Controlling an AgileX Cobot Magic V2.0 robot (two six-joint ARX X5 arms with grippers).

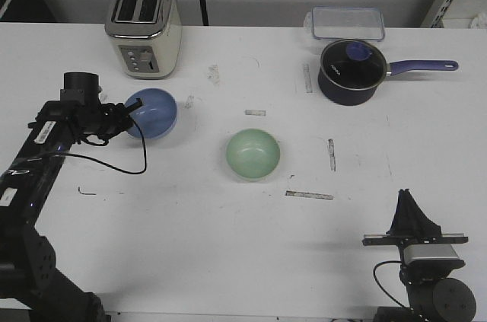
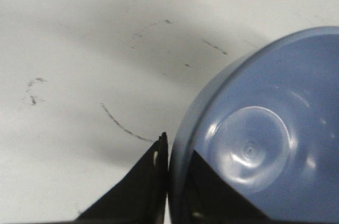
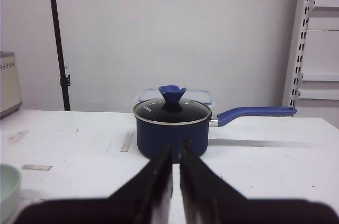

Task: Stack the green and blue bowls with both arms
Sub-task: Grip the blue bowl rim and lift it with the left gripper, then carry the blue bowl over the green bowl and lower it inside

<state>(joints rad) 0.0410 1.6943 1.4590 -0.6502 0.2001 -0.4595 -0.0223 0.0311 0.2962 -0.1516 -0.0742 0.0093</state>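
Observation:
The light blue bowl (image 1: 152, 114) is at the left of the table, in front of the toaster, and looks tilted. My left gripper (image 1: 126, 115) is shut on its left rim. In the left wrist view one finger (image 2: 151, 184) is outside the bowl (image 2: 265, 128), the other (image 2: 212, 195) is inside, and the rim is pinched between them. The pale green bowl (image 1: 253, 153) sits upright at the table's middle, apart from both grippers. Its edge also shows in the right wrist view (image 3: 7, 187). My right gripper (image 1: 408, 214) is shut and empty, well above the table at the front right.
A cream toaster (image 1: 144, 23) stands at the back left, just behind the blue bowl. A dark navy pot with a glass lid (image 1: 351, 71) and a clear lidded box (image 1: 345, 23) are at the back right. Tape strips (image 1: 309, 195) mark the white table.

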